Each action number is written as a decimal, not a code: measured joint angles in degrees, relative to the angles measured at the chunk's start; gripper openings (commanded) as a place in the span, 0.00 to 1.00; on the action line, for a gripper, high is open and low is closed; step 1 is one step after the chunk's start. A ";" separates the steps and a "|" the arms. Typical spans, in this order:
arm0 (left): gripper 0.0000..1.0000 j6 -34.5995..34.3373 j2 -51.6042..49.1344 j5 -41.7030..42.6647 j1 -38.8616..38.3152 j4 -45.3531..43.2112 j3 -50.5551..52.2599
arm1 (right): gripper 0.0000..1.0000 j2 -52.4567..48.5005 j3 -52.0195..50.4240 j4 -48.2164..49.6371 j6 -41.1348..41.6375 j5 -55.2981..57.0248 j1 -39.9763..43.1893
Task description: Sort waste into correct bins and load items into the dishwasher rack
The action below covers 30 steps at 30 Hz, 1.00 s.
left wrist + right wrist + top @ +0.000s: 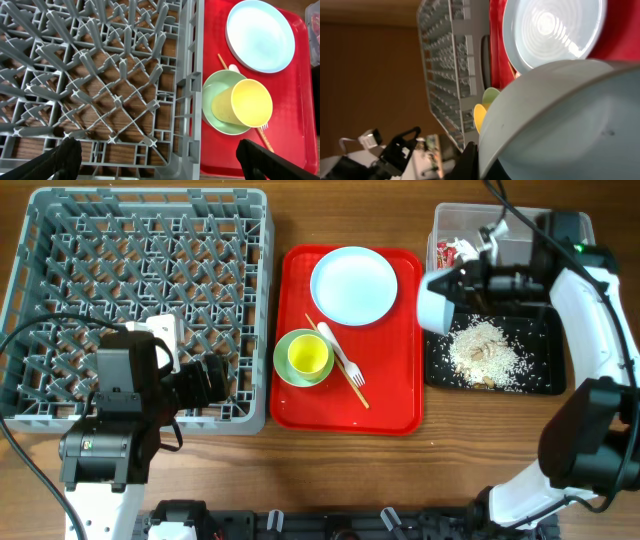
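My right gripper [462, 283] is shut on the white bowl [435, 302] and holds it tilted on its side over the left edge of the black tray [540, 330], where rice-like scraps [487, 352] lie. The bowl [560, 125] fills the lower right of the right wrist view. The red-and-white wrapper [457, 250] lies in the clear tub [500, 220]. The white plate [353, 285], the green bowl [290, 370] with the yellow cup [309, 356] in it, the fork [342, 352] and the wooden stick [357, 390] rest on the red tray. My left gripper [160, 165] is open and empty over the grey rack's [140, 300] front right corner.
The red serving tray [390, 395] sits between the rack and the black tray. In the left wrist view the rack's pegs [100, 75] lie left of the cup [245, 102] and plate [260, 35]. Bare wooden table runs along the front.
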State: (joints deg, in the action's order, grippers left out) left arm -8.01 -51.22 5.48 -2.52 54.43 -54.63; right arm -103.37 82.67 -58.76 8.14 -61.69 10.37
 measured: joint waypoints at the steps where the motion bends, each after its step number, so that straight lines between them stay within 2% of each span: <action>1: 1.00 0.02 0.00 0.00 0.00 0.00 0.00 | 0.04 0.00 -1.25 0.20 -1.01 -0.59 0.83; 2: 0.99 0.02 0.00 -0.02 0.00 0.00 0.00 | 0.04 0.00 -6.47 2.78 -1.70 -3.32 4.33; 5: 1.00 0.02 0.00 0.00 0.00 0.00 0.00 | 0.04 0.15 -13.92 6.03 -6.10 -11.98 9.42; 9: 1.00 0.00 0.00 -0.02 0.00 0.00 0.00 | 0.04 0.15 -16.22 3.61 -17.86 -23.47 11.69; 10: 1.00 0.02 0.00 0.00 0.00 0.00 0.00 | 0.04 0.17 -16.22 4.94 -18.56 -24.02 11.69; 13: 1.00 0.02 0.00 0.00 0.00 -0.02 0.00 | 0.04 0.22 -16.35 9.25 -11.89 -19.54 11.69; 17: 1.00 0.00 0.00 -0.02 0.00 -0.04 0.00 | 0.04 0.28 -16.39 7.98 -16.31 -24.72 10.91; 24: 1.00 0.02 0.00 -0.02 0.00 -0.22 0.02 | 0.04 4.66 -13.88 6.51 -8.76 -1.88 5.64; 30: 1.00 0.02 0.00 -0.02 0.00 -0.39 0.00 | 0.04 13.73 1.05 10.60 -5.73 21.03 -9.22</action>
State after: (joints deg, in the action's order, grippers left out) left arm -7.99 -51.22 5.45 -2.52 54.04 -54.63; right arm -89.65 83.72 -48.16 2.42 -40.66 1.15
